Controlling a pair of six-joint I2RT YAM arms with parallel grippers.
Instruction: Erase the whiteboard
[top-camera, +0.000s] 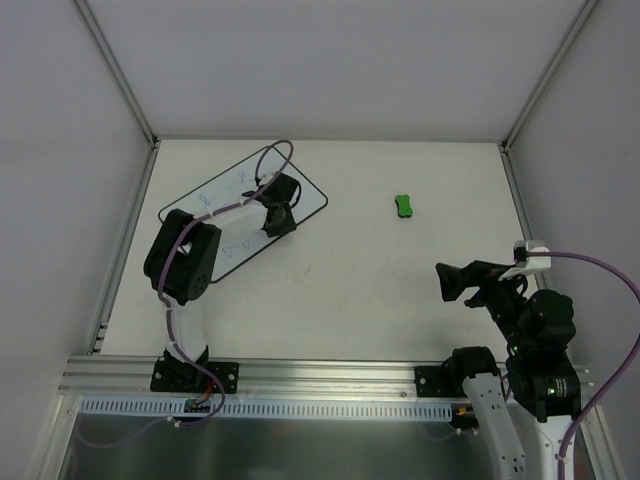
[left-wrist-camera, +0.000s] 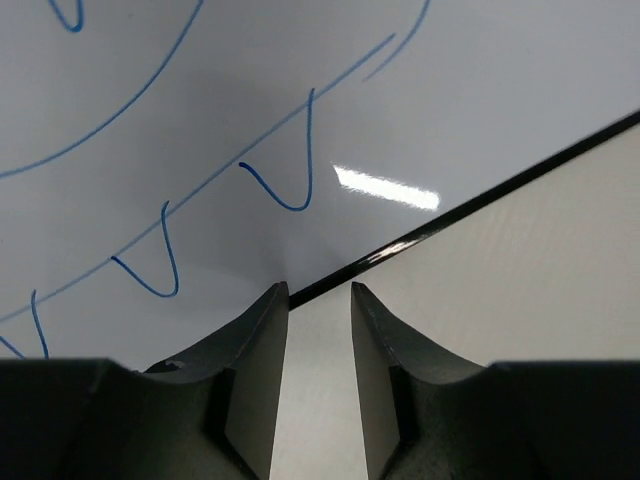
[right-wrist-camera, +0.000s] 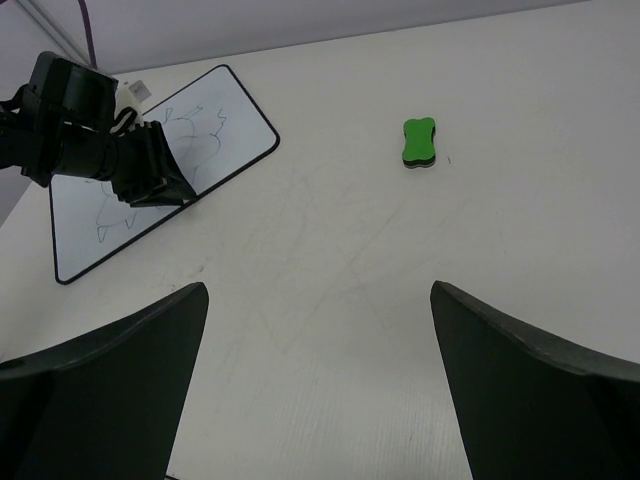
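My left fingers (top-camera: 277, 228) are at the right edge of the whiteboard (top-camera: 215, 195), which lies far left on the counter (top-camera: 350, 300). They are barely parted and hold nothing. My right fingers (top-camera: 447, 283), near right, are spread wide and empty.

overhead and 2 wrist views share whiteboard (right-wrist-camera: 225, 115).

No words or numbers can be read anywhere, not even on the whiteboard (top-camera: 238, 248).
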